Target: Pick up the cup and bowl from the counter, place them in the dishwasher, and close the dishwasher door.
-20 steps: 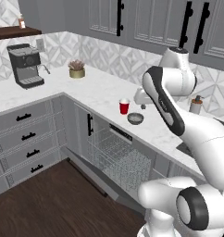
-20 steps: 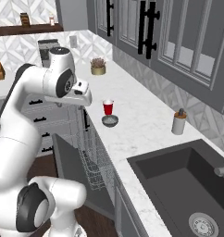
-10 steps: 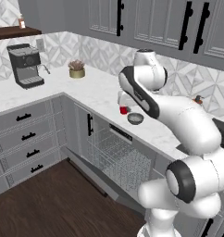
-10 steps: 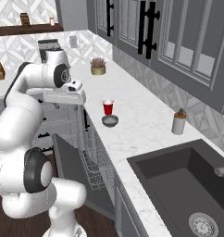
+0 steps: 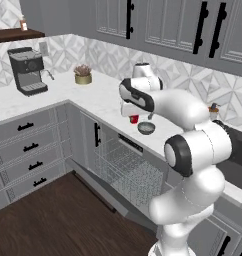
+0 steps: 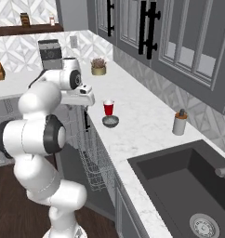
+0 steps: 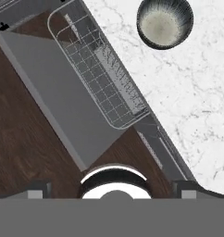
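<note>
The red cup point(image 5: 134, 119) stands on the white counter point(image 5: 103, 97), partly hidden behind my hand, and the grey bowl point(image 5: 146, 128) sits just right of it. From the other side the cup point(image 6: 108, 107) is behind the bowl point(image 6: 110, 122). My gripper point(image 5: 131, 114) hangs open and empty over the counter's front edge, left of the cup. Below it the dishwasher rack point(image 5: 125, 167) shows, with the dishwasher door point(image 5: 105, 192) dropped down. Looking down from the hand, the bowl point(image 7: 164, 22) lies at the top right, the rack point(image 7: 97, 69) and door point(image 7: 53, 92) beneath my gripper point(image 7: 112, 189).
A coffee machine point(image 5: 27, 70) and a potted plant point(image 5: 83, 75) stand at the far left of the counter. A soap dispenser point(image 6: 180, 122) is near the dark sink point(image 6: 188, 186). Grey drawers point(image 5: 28, 150) flank the dishwasher; wood floor lies in front.
The arm has swung round and brought the hand left and down to the counter's front edge beside the cup. Its jaws stayed open. Cup and bowl have not moved.
</note>
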